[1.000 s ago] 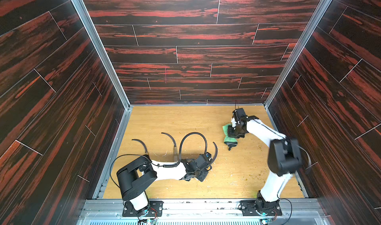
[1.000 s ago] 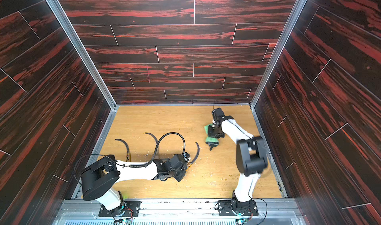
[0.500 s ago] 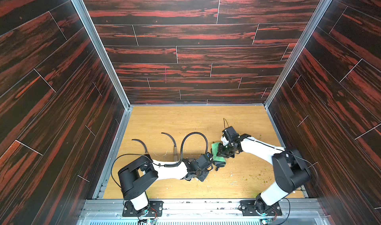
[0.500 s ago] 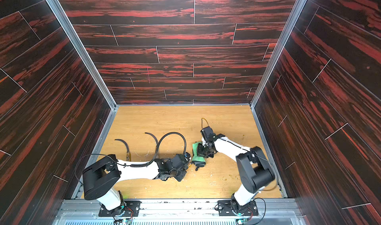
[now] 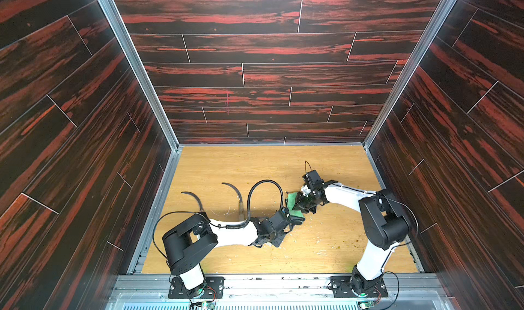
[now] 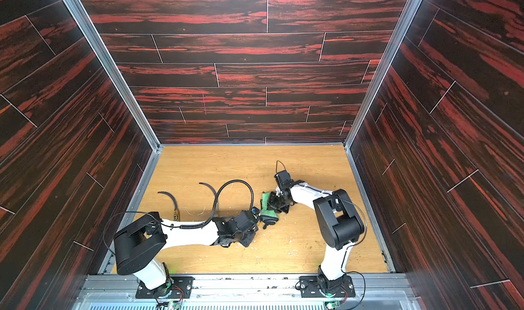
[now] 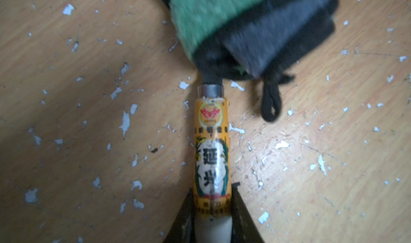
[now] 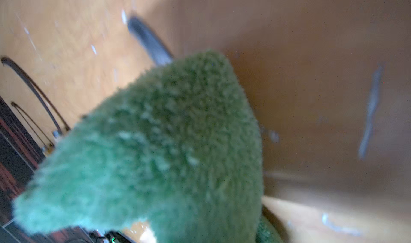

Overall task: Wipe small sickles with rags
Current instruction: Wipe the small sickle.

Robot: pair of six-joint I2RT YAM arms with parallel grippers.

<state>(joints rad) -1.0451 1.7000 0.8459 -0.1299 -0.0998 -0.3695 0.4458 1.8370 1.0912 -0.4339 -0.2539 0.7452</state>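
- The left gripper (image 7: 212, 204) is clamped tight on the pale wooden handle of a small sickle (image 7: 211, 153). Its jaws pinch the handle at the lower end of the yellow label band, and the tool lies low over the scuffed wooden tabletop (image 5: 255, 164).
- The right gripper (image 5: 304, 202) has the fluffy green rag (image 5: 292, 206) bunched in closed jaws. The cloth fills the right wrist view, so the jaws themselves are hidden there.
- The held sickle's long axis runs straight out from the left jaws toward the rag. First comes the handle, then the steel ferrule (image 7: 212, 90), then the blade, which vanishes under the rag's dark edging.
- In the right wrist view a dark blade tip (image 8: 149, 39) shows beyond the far side of the cloth. It appears to belong to the same sickle.
- The rag sits at the blade's root, directly ahead of the left jaws. The wiping stroke should probably follow the blade's curve away from the handle toward the tip.
- The right arm is the one at the blade, and the left arm looks set only to steady the tool.
- A second sickle (image 5: 236, 190) and a third sickle (image 5: 194, 197) lie flat on the tabletop, well apart from the rag. They are beyond the loop of black ribbed cable (image 5: 266, 181) and nearer the left arm.
- Whether either has been wiped cannot be told.
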